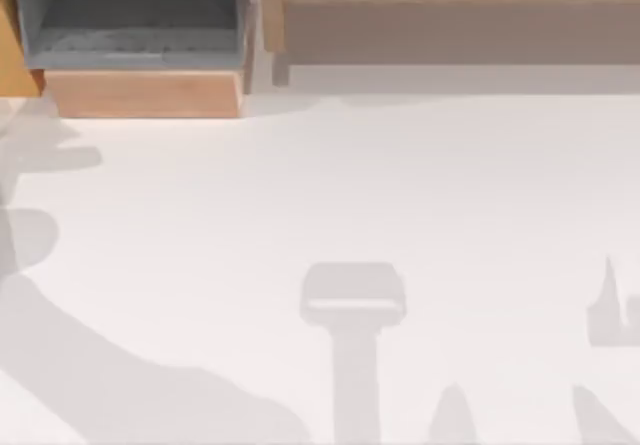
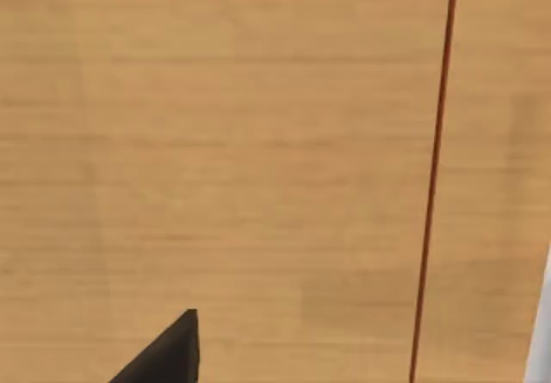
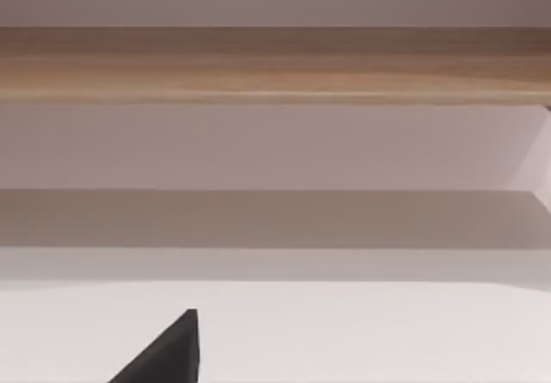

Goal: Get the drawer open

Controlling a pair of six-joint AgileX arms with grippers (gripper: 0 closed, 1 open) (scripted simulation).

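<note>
Drawer (image 1: 140,40) sits at the far left of the desk (image 1: 330,205) in the top view, and it looks already pulled out: its grey inside is open to the camera above and its wooden front panel (image 1: 140,93) stands forward of the cabinet. By my judgement the opening is largely done, so what remains is to finish the pull straight toward the near edge, without twisting the front, and then let go cleanly.

The left wrist view faces flat wood grain with a thin dark seam (image 2: 435,176) running down it, most likely a cabinet or drawer face close ahead; a dark fingertip (image 2: 168,353) pokes into that picture. Whether the left jaws are open or closed, I cannot tell.

The right wrist view looks at a long wooden ledge (image 3: 275,64) above the desk, with one dark fingertip (image 3: 168,353) in the corner; I cannot tell how the right jaws stand either.

A long wooden shelf (image 1: 450,10) lies to the right of the drawer. Arm shadows fall across the desk, and nothing lies in the drawer's path.
</note>
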